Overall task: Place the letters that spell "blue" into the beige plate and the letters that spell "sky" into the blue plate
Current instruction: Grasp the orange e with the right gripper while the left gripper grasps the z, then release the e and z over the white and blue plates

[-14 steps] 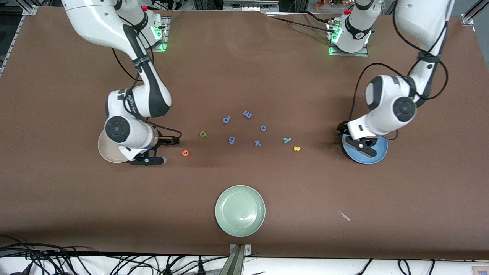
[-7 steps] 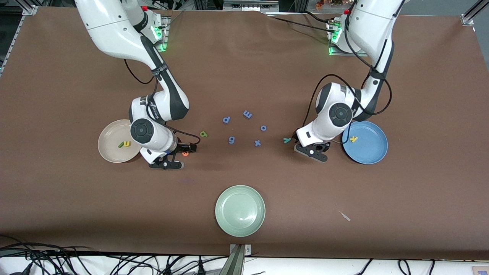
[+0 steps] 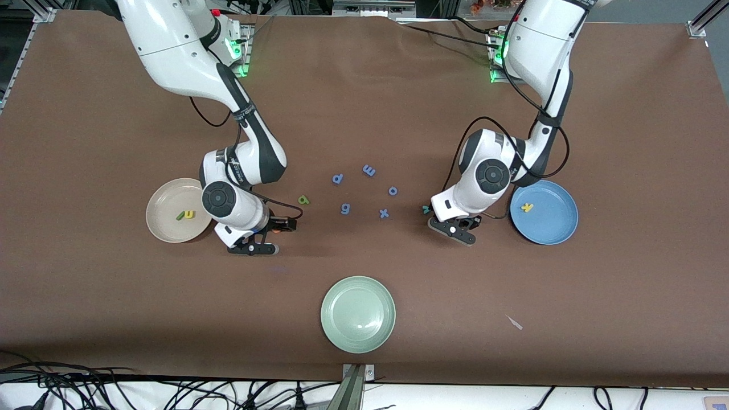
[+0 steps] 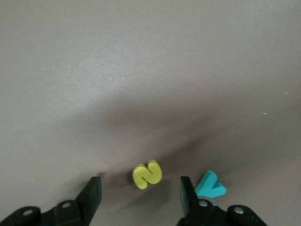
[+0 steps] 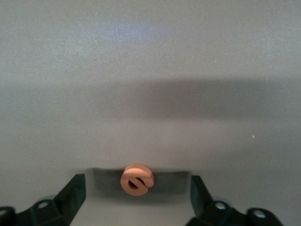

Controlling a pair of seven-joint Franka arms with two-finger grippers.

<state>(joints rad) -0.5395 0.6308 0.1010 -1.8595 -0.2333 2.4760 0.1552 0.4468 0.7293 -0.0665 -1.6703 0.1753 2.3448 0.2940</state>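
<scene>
At centre frame on the brown surface (image 3: 364,114), the left gripper (image 4: 141,197) straddles the yellow "z" (image 4: 147,174), fingers spread; the right gripper (image 5: 137,195), likewise spread, brackets the orange "e" (image 5: 137,179).

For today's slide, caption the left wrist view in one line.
Left tool open around the yellow z, teal y just outside one finger.

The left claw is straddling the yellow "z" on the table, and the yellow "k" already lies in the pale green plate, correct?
Not quite. The left claw does straddle the yellow "z", but the yellow "k" lies in the blue plate, as the front view shows. The pale green plate holds no letter.
</scene>
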